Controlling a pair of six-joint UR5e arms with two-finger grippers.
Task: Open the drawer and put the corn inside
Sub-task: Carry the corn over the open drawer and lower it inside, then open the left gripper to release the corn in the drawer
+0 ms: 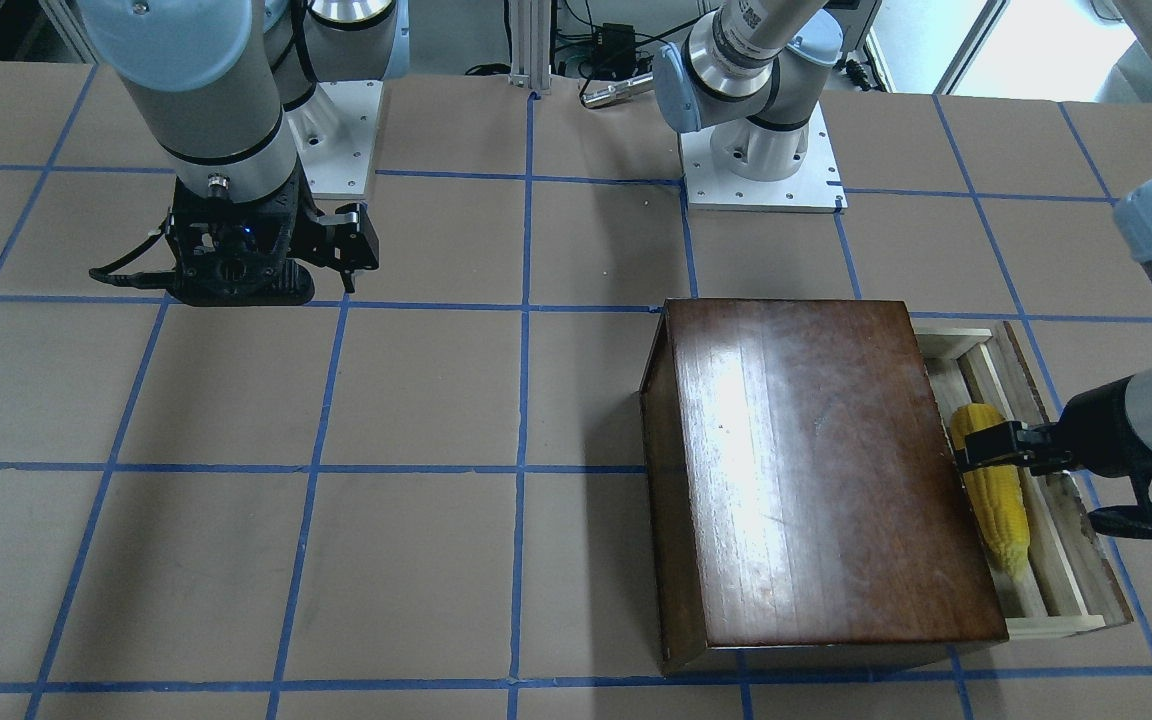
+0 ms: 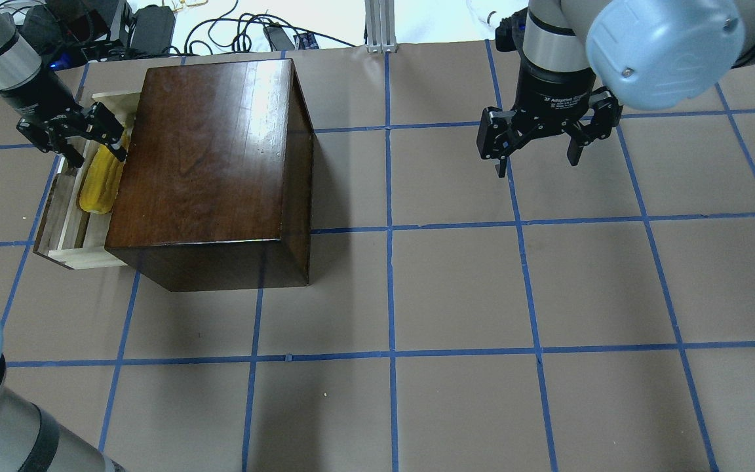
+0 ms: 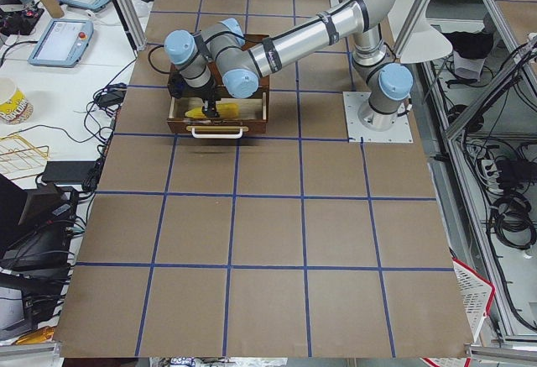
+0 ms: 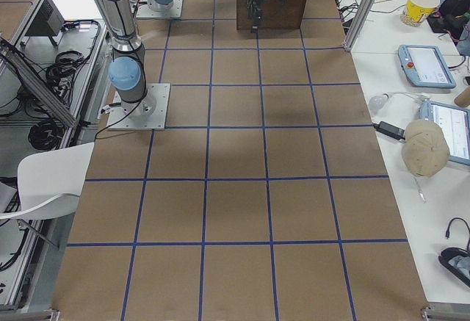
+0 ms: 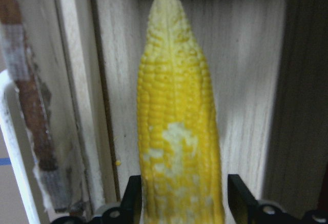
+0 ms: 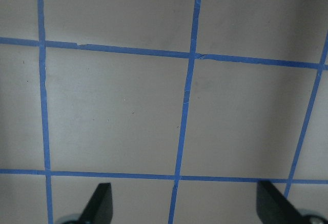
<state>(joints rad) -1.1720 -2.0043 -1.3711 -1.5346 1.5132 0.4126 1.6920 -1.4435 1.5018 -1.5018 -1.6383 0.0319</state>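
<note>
Corn fills the left wrist view, bright yellow with a pale tapered tip. Its thick end is between the two dark, opening fingers of the left gripper. It lies lengthwise inside the pulled-out drawer, a shallow tray of pale wood with a worn dark front panel and a white handle. The corn sits just beside the wall of the glossy dark-brown box that the drawer belongs to. The box stands on the robot's left part of the table, whose brown covering is marked into large squares by blue tape. The right gripper hangs well apart from the box over bare brown surface, its fingers spread wide and holding nothing. Both arms rise from white base plates bolted at the table's edge. Black cables trail beyond the far edge of the table. In the side views, white benches run along the operators' side and carry tablets and a paper cup. A white chair stands behind the robot among metal framing.
</note>
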